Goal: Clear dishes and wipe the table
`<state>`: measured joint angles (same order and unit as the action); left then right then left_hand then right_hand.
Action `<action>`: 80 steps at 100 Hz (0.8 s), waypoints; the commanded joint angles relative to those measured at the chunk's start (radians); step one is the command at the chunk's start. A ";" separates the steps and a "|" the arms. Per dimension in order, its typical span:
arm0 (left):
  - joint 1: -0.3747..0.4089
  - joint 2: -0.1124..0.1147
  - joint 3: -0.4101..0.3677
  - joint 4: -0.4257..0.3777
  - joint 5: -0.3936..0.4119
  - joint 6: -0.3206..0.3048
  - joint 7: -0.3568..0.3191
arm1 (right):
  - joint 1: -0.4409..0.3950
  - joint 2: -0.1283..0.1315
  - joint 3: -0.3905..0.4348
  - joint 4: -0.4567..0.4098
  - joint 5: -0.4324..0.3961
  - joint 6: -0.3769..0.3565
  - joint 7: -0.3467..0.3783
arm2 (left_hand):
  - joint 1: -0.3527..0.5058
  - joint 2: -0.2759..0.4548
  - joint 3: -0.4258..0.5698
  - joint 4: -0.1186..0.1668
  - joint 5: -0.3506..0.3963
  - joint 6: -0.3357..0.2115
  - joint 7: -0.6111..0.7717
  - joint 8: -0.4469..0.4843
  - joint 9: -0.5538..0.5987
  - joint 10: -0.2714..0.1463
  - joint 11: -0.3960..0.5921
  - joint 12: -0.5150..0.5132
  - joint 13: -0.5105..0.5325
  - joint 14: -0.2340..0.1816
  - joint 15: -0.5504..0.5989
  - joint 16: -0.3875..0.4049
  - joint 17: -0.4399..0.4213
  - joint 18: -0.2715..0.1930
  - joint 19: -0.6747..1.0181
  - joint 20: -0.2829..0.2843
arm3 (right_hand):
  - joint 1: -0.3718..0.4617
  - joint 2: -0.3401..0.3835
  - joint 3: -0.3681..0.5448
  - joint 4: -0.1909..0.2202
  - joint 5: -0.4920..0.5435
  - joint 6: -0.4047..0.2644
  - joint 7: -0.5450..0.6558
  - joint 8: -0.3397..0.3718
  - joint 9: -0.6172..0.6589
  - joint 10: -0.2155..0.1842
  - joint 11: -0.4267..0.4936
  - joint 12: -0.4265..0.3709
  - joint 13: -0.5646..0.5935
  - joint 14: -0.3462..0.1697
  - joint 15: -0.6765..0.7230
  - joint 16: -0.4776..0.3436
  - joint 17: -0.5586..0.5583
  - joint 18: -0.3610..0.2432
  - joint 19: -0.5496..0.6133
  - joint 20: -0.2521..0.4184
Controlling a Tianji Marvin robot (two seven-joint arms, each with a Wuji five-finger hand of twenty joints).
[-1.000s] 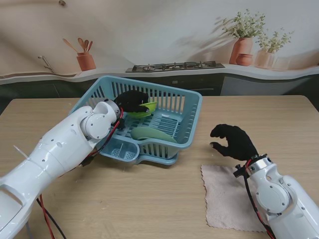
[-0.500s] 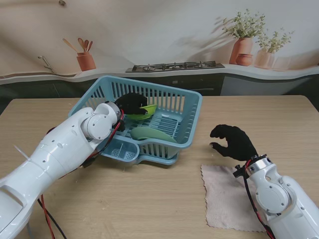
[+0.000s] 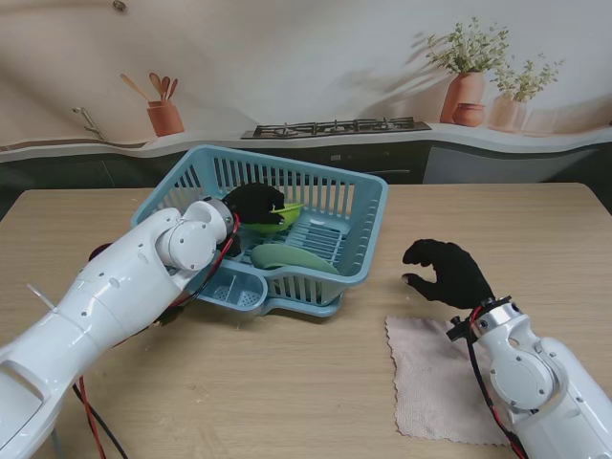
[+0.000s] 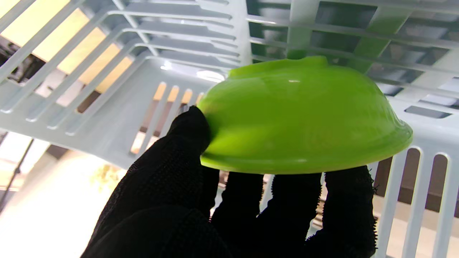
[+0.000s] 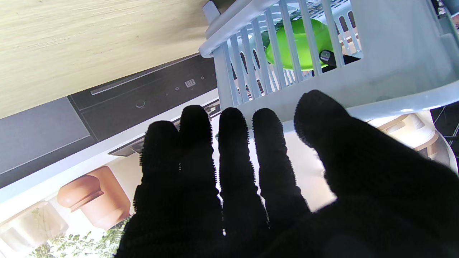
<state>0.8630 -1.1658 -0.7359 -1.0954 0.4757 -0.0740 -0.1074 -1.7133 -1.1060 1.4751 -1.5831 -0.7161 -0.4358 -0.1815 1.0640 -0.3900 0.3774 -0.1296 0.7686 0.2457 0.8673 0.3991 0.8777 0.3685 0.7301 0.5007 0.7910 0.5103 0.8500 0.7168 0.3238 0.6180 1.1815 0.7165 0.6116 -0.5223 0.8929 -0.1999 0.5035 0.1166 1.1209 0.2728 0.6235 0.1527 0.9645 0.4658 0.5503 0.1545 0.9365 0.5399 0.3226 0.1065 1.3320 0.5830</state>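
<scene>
Inside the blue dish basket (image 3: 359,229), the left hand (image 3: 253,204) grips a lime-green bowl (image 3: 279,212). The left wrist view shows the grasp closely: the thumb (image 4: 186,132) presses against the bowl's (image 4: 297,114) outer wall near the rim, and the other fingers (image 4: 344,200) reach under the rim on the opposite face — so the bowl is pinched between thumb and fingers. The basket's slatted wall (image 4: 150,46) stands just beyond the bowl. Whether the bowl touches the basket floor cannot be told from these views.

Nearer to me than the left hand, a second dish — a paler green one (image 3: 292,257) — lies on the basket floor, close to the white forearm of the left arm (image 3: 134,287). A small side compartment (image 3: 234,285) of the basket sits just beside that forearm.

The right hand (image 3: 448,271) hovers over the wooden table (image 3: 287,382), well apart from the left hand and just outside the basket's right corner. It holds nothing; its fingers are curled loosely and slightly spread, the thumb apart from them. In the right wrist view the four fingers (image 5: 229,157) extend side by side toward the basket wall (image 5: 376,53), and the lime-green bowl (image 5: 301,43) is visible through the slats. A beige cloth (image 3: 435,378) lies flat on the table nearer to me than the right hand, partly under the right wrist.
</scene>
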 commanded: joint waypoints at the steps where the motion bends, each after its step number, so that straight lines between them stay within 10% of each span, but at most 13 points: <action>1: 0.004 0.006 -0.001 -0.007 -0.003 0.004 -0.017 | 0.001 -0.002 -0.003 0.001 -0.001 -0.002 0.010 | 0.056 0.033 -0.009 0.046 0.045 -0.004 -0.021 -0.029 -0.007 0.040 -0.014 -0.032 -0.012 0.027 -0.017 -0.022 -0.018 0.043 -0.022 -0.021 | -0.002 0.017 -0.012 -0.017 -0.014 -0.003 -0.002 -0.005 -0.010 -0.002 -0.007 -0.011 -0.014 0.008 -0.013 -0.008 -0.013 -0.020 -0.007 -0.001; 54: 0.017 0.021 -0.023 -0.037 0.014 -0.022 -0.042 | 0.003 -0.002 -0.006 0.004 0.002 -0.004 0.011 | -0.072 0.042 -0.023 0.041 0.041 0.012 -0.144 -0.056 -0.071 0.038 -0.089 -0.066 -0.112 0.028 -0.085 -0.077 -0.095 -0.005 -0.048 -0.048 | 0.001 0.013 -0.010 -0.016 -0.015 -0.003 -0.003 -0.003 -0.010 -0.004 -0.010 -0.012 -0.014 0.008 -0.014 -0.008 -0.013 -0.019 -0.008 -0.001; 80: 0.021 0.019 -0.029 -0.039 0.008 -0.023 -0.037 | 0.003 -0.002 -0.006 0.004 0.000 -0.005 0.010 | -0.239 0.021 0.145 0.014 -0.007 0.000 -0.231 -0.016 -0.164 0.015 -0.118 -0.072 -0.212 0.012 -0.123 -0.089 -0.159 -0.052 -0.061 -0.077 | 0.000 0.013 -0.010 -0.016 -0.015 -0.003 -0.002 -0.003 -0.010 -0.004 -0.010 -0.012 -0.014 0.008 -0.014 -0.008 -0.013 -0.019 -0.009 -0.001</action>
<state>0.8830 -1.1479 -0.7638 -1.1299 0.4896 -0.1011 -0.1331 -1.7090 -1.1063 1.4706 -1.5784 -0.7114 -0.4364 -0.1814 0.8734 -0.3770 0.4670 -0.1171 0.7922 0.2558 0.6602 0.3680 0.7496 0.3786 0.6215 0.4518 0.6178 0.5111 0.7412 0.6402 0.1941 0.5795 1.1451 0.6695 0.6116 -0.5223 0.8929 -0.1999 0.5035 0.1166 1.1206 0.2728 0.6235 0.1527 0.9550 0.4658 0.5503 0.1545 0.9272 0.5399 0.3210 0.1065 1.3301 0.5830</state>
